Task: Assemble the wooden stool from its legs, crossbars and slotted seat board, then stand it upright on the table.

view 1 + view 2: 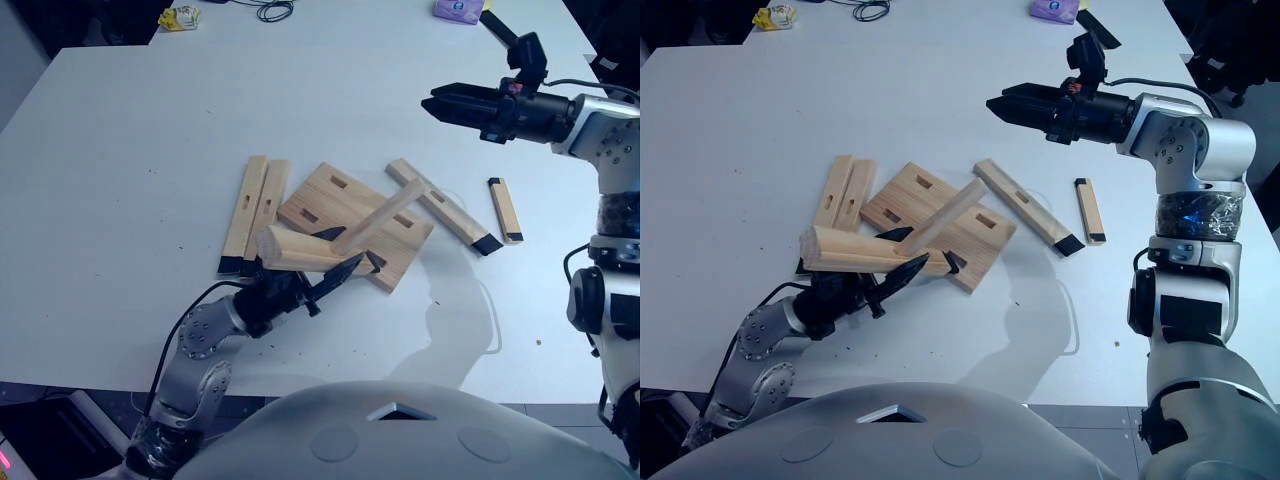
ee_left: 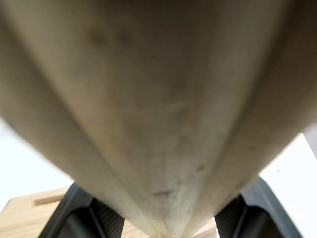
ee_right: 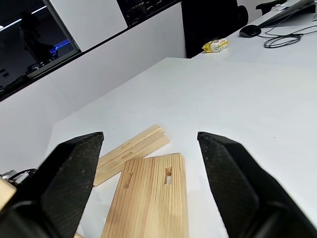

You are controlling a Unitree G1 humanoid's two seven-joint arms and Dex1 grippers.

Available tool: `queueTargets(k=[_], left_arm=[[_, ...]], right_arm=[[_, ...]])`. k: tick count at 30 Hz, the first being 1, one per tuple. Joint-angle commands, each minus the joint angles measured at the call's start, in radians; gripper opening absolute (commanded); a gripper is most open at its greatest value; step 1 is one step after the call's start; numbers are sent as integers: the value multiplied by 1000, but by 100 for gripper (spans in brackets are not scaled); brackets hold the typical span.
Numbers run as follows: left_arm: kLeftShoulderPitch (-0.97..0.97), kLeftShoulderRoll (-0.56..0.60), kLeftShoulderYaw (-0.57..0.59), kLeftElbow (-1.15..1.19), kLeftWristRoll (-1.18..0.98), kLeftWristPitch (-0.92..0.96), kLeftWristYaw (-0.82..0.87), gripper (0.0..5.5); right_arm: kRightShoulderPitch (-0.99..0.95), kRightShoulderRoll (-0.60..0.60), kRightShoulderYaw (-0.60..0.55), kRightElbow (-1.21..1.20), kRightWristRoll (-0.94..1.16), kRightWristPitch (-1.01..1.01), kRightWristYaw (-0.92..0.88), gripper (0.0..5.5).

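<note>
My left gripper [image 1: 338, 252] is shut on a thick wooden leg [image 1: 295, 252], held low over the table's front, its black-capped end at the seat board's near corner. The left wrist view shows that leg [image 2: 163, 109] close up between dark fingers [image 2: 74, 215]. The slotted seat board [image 1: 330, 190] lies flat mid-table with a crossbar joined to the held leg slanting above it. Two legs [image 1: 255, 205] lie side by side to its left, and a black-tipped leg [image 1: 445, 207] and a short crossbar [image 1: 505, 210] to its right. My right gripper [image 1: 432, 100] hangs open and empty, high over the table's far right.
At the table's far edge are a yellow packet [image 1: 180, 16], cables [image 1: 270, 8], a purple pack [image 1: 458, 10] and a black object [image 1: 497, 25]. Bare white tabletop [image 1: 130, 150] spreads left of the parts. The front edge [image 1: 400, 375] runs close behind my left arm.
</note>
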Motion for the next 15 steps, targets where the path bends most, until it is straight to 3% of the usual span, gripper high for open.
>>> queueTargets(k=[1,8,15], left_arm=[[80,106,101,-2,-24,72,-18,205],[99,230,210,-38,-119,136,-88,205],[-13,275,214,11,-133,177,-145,205]], right_arm=[[53,-15,-5,-80,28,19,-12,350],[223,-138,118,-267,-58,-162,115,350],[291,-143,176,-460,-23,-193,148,350]])
